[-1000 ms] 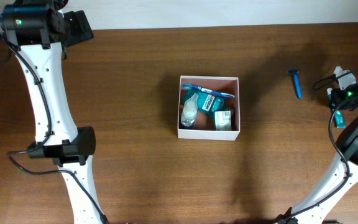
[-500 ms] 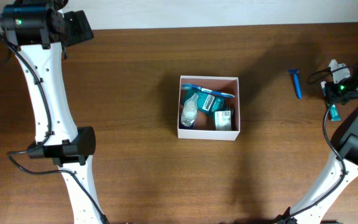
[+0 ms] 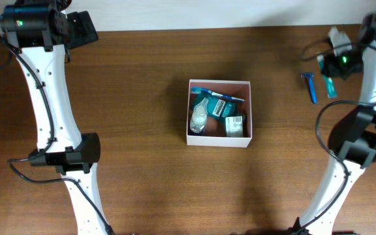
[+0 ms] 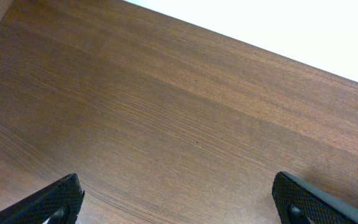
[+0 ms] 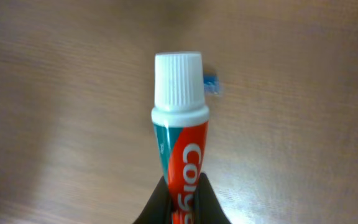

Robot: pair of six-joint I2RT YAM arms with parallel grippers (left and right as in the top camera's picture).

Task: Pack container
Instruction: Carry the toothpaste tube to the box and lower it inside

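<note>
The container (image 3: 188, 112), a square white-walled box, sits mid-table holding a blue toothbrush (image 3: 218, 95), a teal packet (image 3: 218, 107), a small clear bottle (image 3: 198, 120) and a small white packet (image 3: 235, 124). My right gripper (image 3: 333, 73) hangs at the far right, shut on a red and teal toothpaste tube (image 3: 329, 86). In the right wrist view the tube (image 5: 180, 152) is pinched between the dark fingers (image 5: 160, 202), white cap pointing away. My left gripper (image 4: 179, 208) is open over bare wood at the far left (image 3: 78, 29).
A blue razor (image 3: 311, 86) lies on the table just left of the held tube; a bit of it peeks out behind the cap (image 5: 211, 83). The table's far edge (image 4: 260, 43) runs close to both grippers.
The right gripper has closed on the toothpaste tube and carried it up and toward the far edge, ending beside the razor. The left arm has not moved.
</note>
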